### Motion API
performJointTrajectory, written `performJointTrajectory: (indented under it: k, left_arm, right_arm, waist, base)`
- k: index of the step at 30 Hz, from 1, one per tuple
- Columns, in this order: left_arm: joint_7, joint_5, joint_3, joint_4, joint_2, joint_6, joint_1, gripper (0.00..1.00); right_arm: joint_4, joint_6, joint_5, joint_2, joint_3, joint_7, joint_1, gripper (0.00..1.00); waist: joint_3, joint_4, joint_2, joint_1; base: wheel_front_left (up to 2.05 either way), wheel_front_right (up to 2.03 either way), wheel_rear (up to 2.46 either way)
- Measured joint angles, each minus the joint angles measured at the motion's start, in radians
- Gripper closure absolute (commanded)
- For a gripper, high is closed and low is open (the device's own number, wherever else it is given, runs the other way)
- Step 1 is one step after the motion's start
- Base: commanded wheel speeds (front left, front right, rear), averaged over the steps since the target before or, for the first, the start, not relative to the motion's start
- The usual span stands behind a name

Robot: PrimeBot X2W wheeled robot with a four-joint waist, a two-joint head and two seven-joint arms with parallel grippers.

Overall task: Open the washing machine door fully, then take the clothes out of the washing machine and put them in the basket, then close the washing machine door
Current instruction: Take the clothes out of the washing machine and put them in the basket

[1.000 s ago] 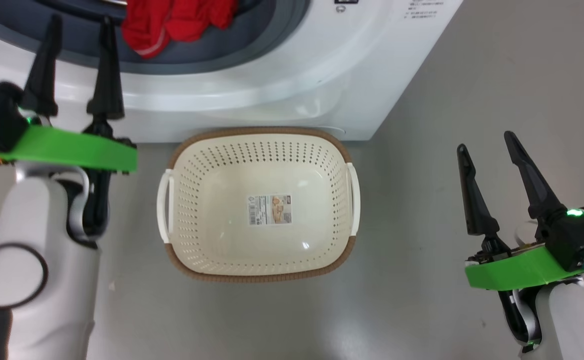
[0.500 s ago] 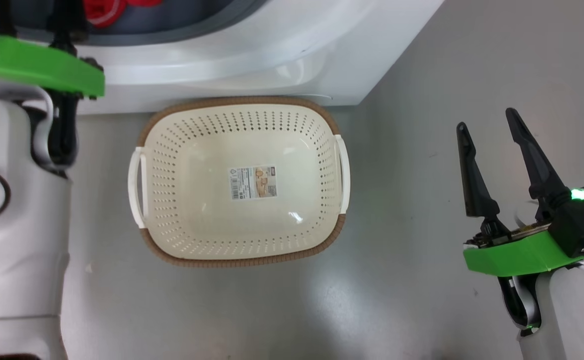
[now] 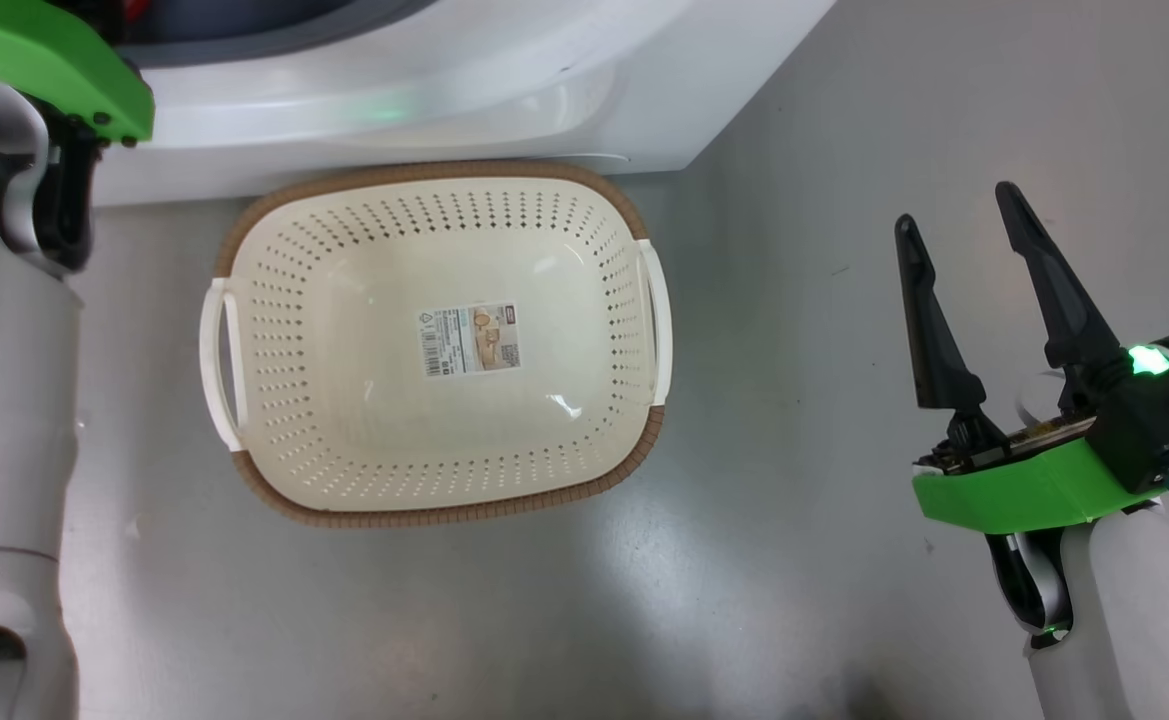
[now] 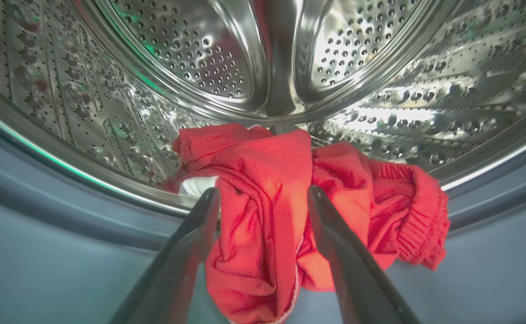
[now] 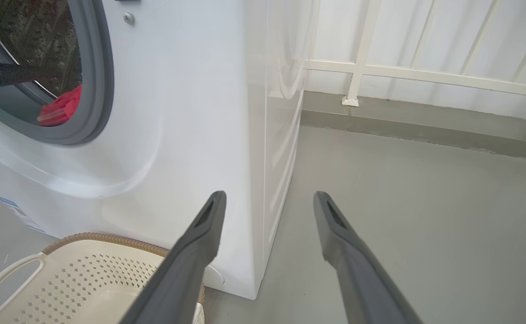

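Two grippers, both spread wide, neither clamped on anything. Inside washing machine [image 5: 191, 90] opening: left gripper [image 4: 263, 191], fingers flanking fold of clothes [image 4: 379, 198]; contact unclear. Red heap at front edge of drum [image 4: 191, 45], spilling onto gasket [image 4: 42, 252]. On floor [image 3: 794, 550], just beside washing machine front: basket [image 3: 444, 172]. Over floor, right of basket, well apart: right gripper [image 3: 956, 205].

1 washing machine [image 5: 191, 112]. 1 basket [image 3: 444, 190], with 2 handles [image 3: 214, 370] and 1 label sticker [image 3: 471, 340]. 1 heap of red clothes [image 4: 379, 202], garment count unclear. 2 grippers: left gripper [image 4: 263, 190], right gripper [image 3: 955, 205], 2 fingers [image 3: 929, 320] each.
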Motion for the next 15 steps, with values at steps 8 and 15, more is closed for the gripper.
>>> performJointTrajectory:
  k: [8,15]
  left_arm:
    - [0.065,0.071,-0.074,0.094,0.037,0.022,-0.058,0.00]
    - [0.104,0.101,-0.107,0.143,0.056,0.035,-0.087,0.00]
  right_arm:
    - [0.004,0.000,0.013,0.000,0.017,0.000,-0.010,0.00]
    - [0.011,0.000,0.021,0.000,0.024,0.000,-0.025,0.00]
  waist:
    - [0.014,-0.017,0.0000,0.0000]
    - [0.022,-0.032,0.0000,0.0000]
  base:
    - [0.00,0.00,0.00]
    - [0.00,0.00,0.00]
